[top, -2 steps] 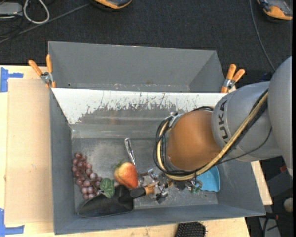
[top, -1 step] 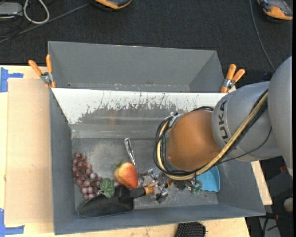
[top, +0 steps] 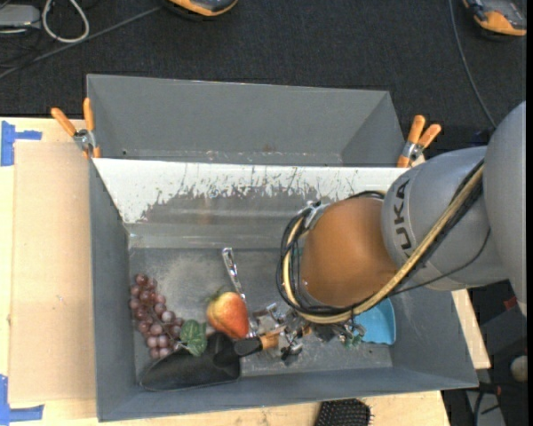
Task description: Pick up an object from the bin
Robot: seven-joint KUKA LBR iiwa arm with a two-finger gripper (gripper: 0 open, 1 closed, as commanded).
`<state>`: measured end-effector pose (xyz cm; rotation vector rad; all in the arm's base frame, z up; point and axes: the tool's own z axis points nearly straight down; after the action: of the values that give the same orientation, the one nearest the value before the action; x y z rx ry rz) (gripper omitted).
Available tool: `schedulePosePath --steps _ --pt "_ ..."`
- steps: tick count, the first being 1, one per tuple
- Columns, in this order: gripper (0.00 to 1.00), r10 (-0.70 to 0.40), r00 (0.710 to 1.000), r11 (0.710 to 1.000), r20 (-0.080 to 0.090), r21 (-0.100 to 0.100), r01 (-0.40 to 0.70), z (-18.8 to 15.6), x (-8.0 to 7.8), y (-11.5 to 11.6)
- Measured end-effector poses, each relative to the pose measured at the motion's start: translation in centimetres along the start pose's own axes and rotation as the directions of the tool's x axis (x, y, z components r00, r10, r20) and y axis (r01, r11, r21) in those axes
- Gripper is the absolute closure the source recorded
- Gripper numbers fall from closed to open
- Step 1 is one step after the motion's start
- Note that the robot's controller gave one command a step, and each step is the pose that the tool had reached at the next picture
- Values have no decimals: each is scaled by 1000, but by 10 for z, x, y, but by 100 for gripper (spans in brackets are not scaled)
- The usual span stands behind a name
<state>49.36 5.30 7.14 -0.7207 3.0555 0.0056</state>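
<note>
Grey bin [top: 240, 131], red-yellow fruit [top: 229, 314] just beside pincer [top: 281, 337], grip unclear.

White letters "UK", part of a longer brand word, run down the rounded grey metal arm link [top: 431, 198], up and right of the gripper [top: 282, 337]. The remaining letters can't be made out beside the tan cable [top: 444, 220].

The gripper [top: 280, 334] hangs low just beside a red-orange toy fruit [top: 229, 315], with purple grapes [top: 151, 316] beyond it
</note>
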Motion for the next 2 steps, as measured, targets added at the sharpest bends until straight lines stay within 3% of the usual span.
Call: schedulePosePath --steps 2 --pt "100 4 1000 1000 -5 -3 -4 -48 1 2"
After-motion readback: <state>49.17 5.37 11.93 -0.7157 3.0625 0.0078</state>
